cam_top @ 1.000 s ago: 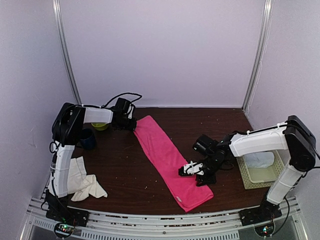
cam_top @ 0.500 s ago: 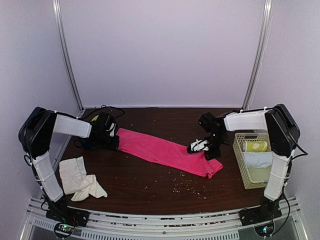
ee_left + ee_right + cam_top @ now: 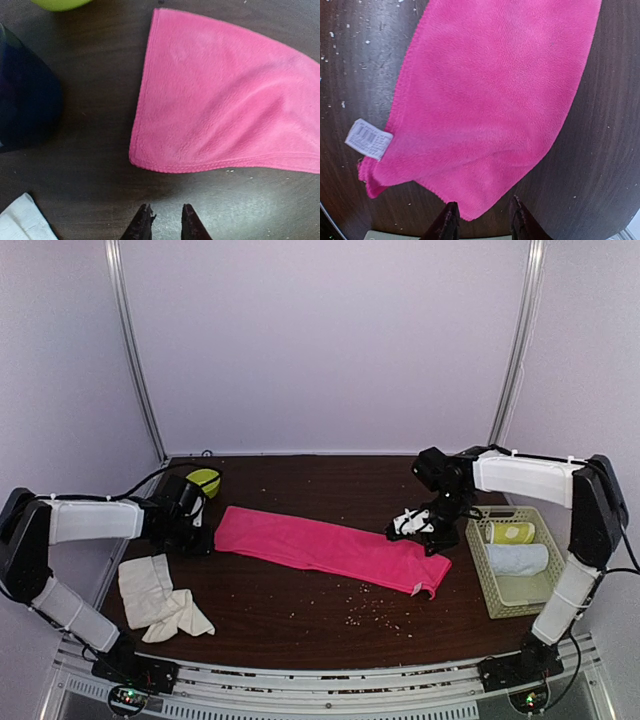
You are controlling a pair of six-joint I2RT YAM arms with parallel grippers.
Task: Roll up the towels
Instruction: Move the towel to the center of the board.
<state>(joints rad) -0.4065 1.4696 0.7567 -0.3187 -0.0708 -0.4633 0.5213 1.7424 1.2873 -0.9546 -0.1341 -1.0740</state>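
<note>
The pink towel (image 3: pixel 330 548) lies flat across the middle of the table (image 3: pixel 300 625), stretched left to right. The left gripper (image 3: pixel 166 216) sits just off its left end, jaws slightly apart and empty. The right gripper (image 3: pixel 482 216) hovers at the right end, jaws likewise parted, gripping nothing. The cream towel (image 3: pixel 160 597) lies crumpled at the front left.
</note>
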